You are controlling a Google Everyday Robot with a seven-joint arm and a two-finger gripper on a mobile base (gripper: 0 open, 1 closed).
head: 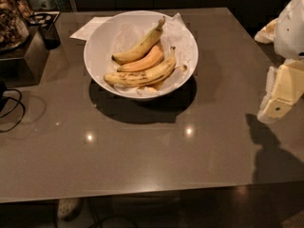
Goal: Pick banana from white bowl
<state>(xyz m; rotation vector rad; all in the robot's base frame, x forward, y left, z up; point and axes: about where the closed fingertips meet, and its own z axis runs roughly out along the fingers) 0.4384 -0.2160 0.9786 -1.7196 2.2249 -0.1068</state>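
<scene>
Your pincer (278,101) hangs at the right edge of view, above the bench (142,165) and well apart from the white bowl (97,39). Part of it is cut off by the frame, but it is spread fully open; it carries nothing you can see. It looks parked clear, leaving an open line leftward to the fruit.

The banana (142,76) you want lies nearest in the bowl, speckled and longest, resting on crumpled paper (179,28) with its stem up to the right. Just behind it, touching, is an orange-tinted banana (144,61), and behind that a cleaner yellow banana (141,46). Sitting foremost, the target should lift without disturbing the others much.

Its lower edge is not hidden by the near rim. At far left, a dark box (28,56) and black cable (12,108) are only partly visible.
</scene>
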